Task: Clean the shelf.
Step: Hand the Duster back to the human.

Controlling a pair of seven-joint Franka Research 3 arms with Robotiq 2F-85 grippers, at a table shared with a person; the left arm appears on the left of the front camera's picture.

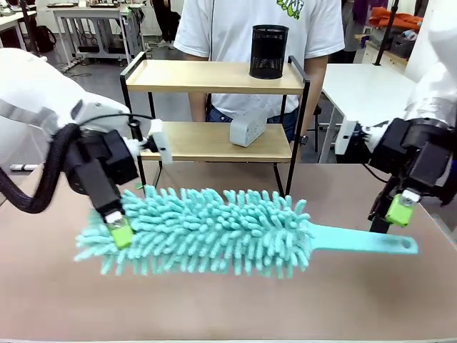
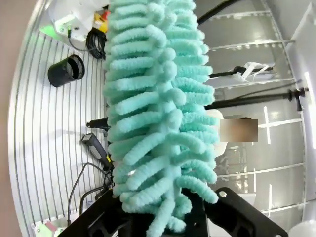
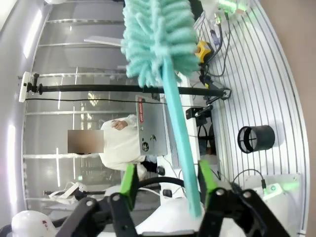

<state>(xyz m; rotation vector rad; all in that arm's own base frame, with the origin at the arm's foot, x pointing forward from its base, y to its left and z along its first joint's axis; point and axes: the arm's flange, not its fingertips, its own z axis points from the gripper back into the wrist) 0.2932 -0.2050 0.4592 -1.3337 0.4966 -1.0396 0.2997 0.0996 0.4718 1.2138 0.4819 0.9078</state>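
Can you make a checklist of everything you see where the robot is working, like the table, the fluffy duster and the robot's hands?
Surface: brown table, bare around the duster.
Job's things: shelf at the far edge; teal fluffy duster held above the table.
Clutter: black mesh cup on the top board, white box on the lower board.
End effectors: left end effector shut on the duster's fluffy end; right end effector open around the handle.
Cables: black hose on the left arm.
Surroundings: person behind the shelf.

fluffy chenille duster (image 1: 214,232), wooden shelf (image 1: 214,77)
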